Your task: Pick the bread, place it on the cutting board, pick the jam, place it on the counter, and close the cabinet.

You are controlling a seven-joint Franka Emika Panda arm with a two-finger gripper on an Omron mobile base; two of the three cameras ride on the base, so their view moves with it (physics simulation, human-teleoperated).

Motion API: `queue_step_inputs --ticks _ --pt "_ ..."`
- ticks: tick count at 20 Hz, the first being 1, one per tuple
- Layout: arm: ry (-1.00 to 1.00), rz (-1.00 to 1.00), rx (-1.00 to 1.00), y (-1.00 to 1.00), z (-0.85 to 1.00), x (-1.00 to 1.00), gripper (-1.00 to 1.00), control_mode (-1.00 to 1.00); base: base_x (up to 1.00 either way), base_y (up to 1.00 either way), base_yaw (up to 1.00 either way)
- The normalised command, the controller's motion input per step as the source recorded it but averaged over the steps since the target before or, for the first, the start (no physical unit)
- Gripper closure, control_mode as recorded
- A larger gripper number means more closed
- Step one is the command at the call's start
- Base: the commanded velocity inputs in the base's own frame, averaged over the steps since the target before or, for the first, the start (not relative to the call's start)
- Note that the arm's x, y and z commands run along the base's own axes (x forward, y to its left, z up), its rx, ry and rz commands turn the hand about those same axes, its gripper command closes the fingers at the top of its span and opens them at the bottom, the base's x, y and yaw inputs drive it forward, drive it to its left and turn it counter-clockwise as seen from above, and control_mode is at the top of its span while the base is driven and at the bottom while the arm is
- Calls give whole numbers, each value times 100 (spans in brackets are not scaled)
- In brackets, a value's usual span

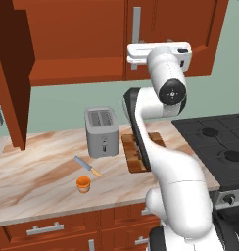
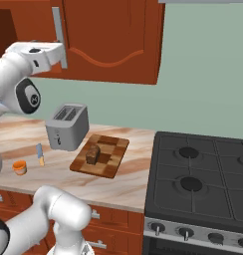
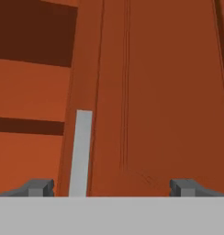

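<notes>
End effector (image 3: pixel 112 187) raised at the cabinet (image 3: pixel 150 92), fingers spread wide and holding nothing; the grey bar handle (image 3: pixel 81 153) stands just inside one fingertip, contact not discernible. Bread (image 2: pixel 92 154) rests on the cutting board (image 2: pixel 109 162). Jam (image 1: pixel 83 184) sits on the surface (image 1: pixel 38 171), near the knife (image 1: pixel 88 166). Left cabinet door (image 1: pixel 13 73) stands open.

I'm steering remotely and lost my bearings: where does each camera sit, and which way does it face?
Left base view: behind the arm, left; faces toaster, jam, open cabinet door; arm rises lower right.
Right base view: behind, right; faces bread on cutting board, stove; arm at left.
Hand view: on the hand, facing the cabinet's grey handle; open fingertips show.
Both base views share the toaster.
</notes>
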Motion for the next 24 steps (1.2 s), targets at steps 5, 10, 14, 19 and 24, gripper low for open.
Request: queue_step_inputs --ticks 5,10,14,19,24 --pt "9 -11 0 5 40 -44 -100 -100 0 0 0" --pt "7 -11 0 0 35 -52 -100 -100 0 0 0" --pt "7 -10 0 0 29 -52 -100 -100 0 0 0" --pt "2 -7 -3 11 7 -41 -100 -100 0 0 0" --pt "0 0 -2 32 -4 -21 -100 -100 0 0 0"
